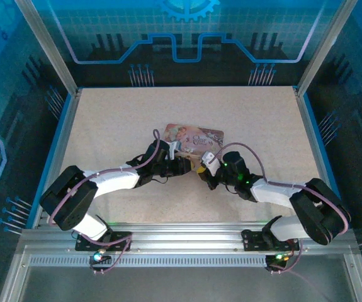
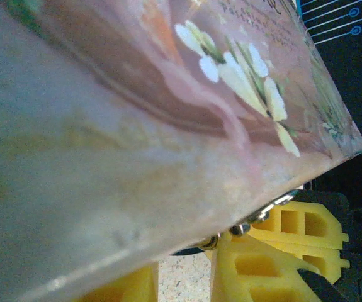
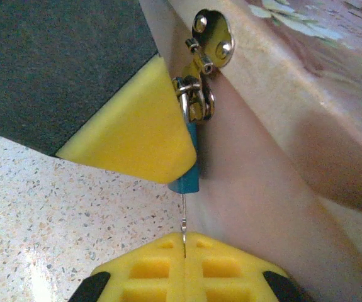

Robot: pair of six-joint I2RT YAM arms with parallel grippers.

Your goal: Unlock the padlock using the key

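Insertion stage: right gripper (image 3: 184, 244), clamped on the key (image 3: 184, 215), should push up-frame into the padlock (image 3: 186, 182); left gripper (image 1: 182, 165) grip unclear

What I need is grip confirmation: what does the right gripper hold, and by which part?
The key, pinched at its near end between the right gripper's shut fingertips.
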